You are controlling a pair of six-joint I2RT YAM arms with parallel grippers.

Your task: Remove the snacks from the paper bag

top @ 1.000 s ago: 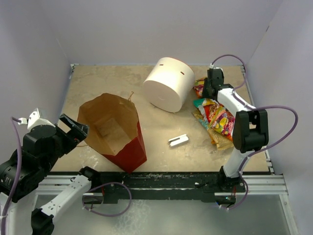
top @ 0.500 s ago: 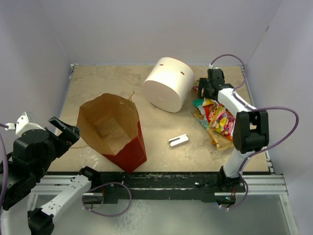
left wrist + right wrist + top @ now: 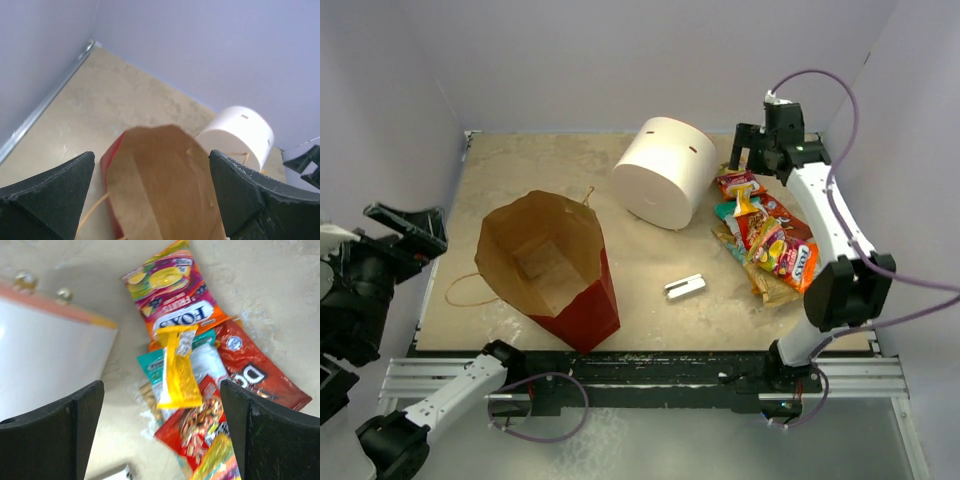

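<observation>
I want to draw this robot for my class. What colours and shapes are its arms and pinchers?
Both arms are white tubes with chunky black joints. The right arm and left arm each trail a thin purple cable. The right gripper and left gripper are black, with two wedge-shaped fingers that look rough and grainy.

Top view overlooks the table (image 3: 520, 170); left wrist faces the paper bag (image 3: 160, 175), right wrist the snacks (image 3: 180, 365).
</observation>
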